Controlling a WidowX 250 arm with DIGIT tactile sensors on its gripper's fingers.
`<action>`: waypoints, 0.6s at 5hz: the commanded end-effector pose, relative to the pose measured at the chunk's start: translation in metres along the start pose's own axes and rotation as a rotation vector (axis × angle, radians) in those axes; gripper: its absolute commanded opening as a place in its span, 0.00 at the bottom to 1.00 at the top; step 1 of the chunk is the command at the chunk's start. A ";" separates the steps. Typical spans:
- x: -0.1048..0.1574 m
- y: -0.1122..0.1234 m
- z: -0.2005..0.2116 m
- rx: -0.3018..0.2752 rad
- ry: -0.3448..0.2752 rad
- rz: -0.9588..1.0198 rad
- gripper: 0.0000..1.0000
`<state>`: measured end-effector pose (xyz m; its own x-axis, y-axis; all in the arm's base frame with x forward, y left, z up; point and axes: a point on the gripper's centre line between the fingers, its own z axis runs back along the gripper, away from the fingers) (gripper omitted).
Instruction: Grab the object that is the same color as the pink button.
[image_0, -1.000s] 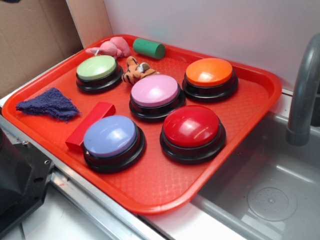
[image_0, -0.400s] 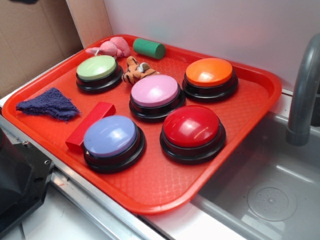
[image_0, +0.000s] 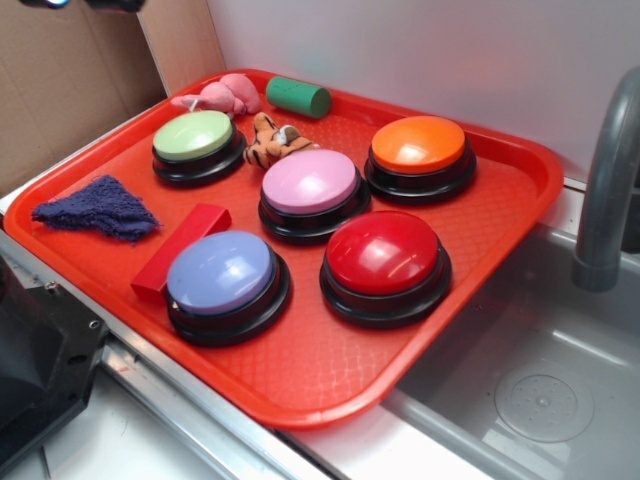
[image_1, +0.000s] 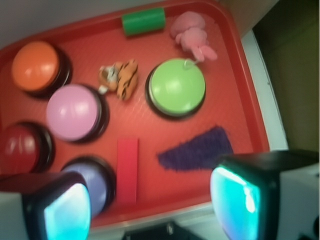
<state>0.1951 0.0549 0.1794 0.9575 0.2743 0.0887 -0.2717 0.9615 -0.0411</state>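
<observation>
A red tray (image_0: 480, 300) is seen filling most of the frame. On it, green (image_0: 194, 135), orange (image_0: 418, 144), red (image_0: 383, 252) and lavender-blue (image_0: 221, 272) buttons are set. A tiger plush (image_0: 272, 140) lies at upper centre, a green cylinder (image_0: 298, 96) behind it, a red block (image_0: 182, 248) and purple cloth (image_0: 96, 208) at left. A grey faucet (image_0: 610, 180) stands at right.

A toy kitchen set up as a robot test station is suggested: a grey sink basin (image_0: 540, 380) with a drain is seen at 4 o'clock, a grey faucet (image_0: 610, 180) at 3 o'clock, and a cardboard backdrop (image_0: 70, 80) at 10 o'clock.
</observation>
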 end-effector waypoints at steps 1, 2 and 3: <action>0.072 0.039 -0.035 0.063 -0.086 0.081 1.00; 0.094 0.053 -0.052 0.081 -0.117 0.158 1.00; 0.108 0.062 -0.072 0.119 -0.136 0.191 1.00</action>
<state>0.2838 0.1300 0.0953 0.8883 0.4323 0.1551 -0.4439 0.8947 0.0486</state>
